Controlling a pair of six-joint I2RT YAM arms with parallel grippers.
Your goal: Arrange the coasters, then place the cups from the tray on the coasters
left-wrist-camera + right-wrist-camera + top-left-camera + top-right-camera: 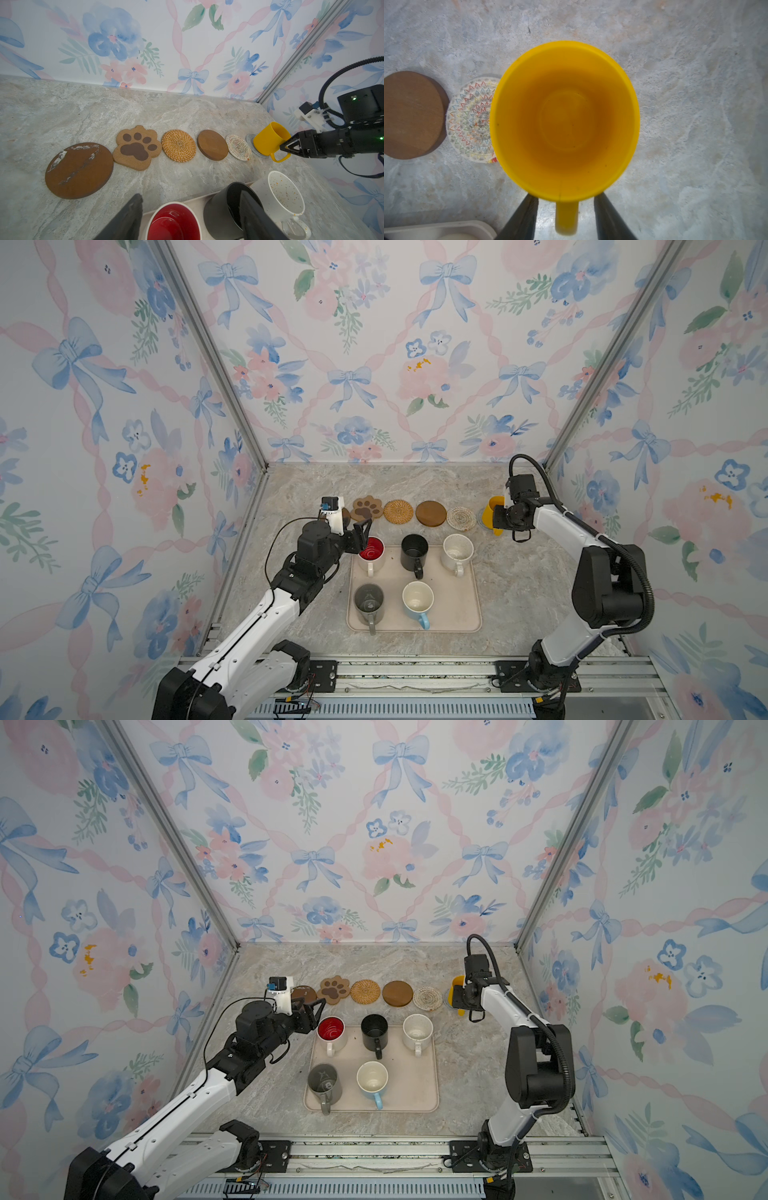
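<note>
On the marbled, stone-look surface (519,593) six flat coasters lie in a row beyond the tray: a dark brown disc (79,170) streaked with white; a grainy paw-shaped mat (137,147); a coiled rattan round (178,145); a smooth wooden disc (212,144); a cream woven round (239,147) stitched with coloured zigzags; and a pale blue-grey woven round (250,138). The glossy yellow mug (564,116) stands upright on that last one, covering most of it; the right tool (566,197) is open, its dark fingers either side of the mug's handle and clear of it. The beige tray (453,605), round-cornered with a low rim, carries five handled mugs: the red-lined white mug (371,553), the black mug (414,551), the cream speckled mug (457,551), the grey mug (368,601) and the light blue mug (417,599). The left tool (362,536) is open in the air, well above the level of the red-lined white mug's rim, gripping nothing.
</note>
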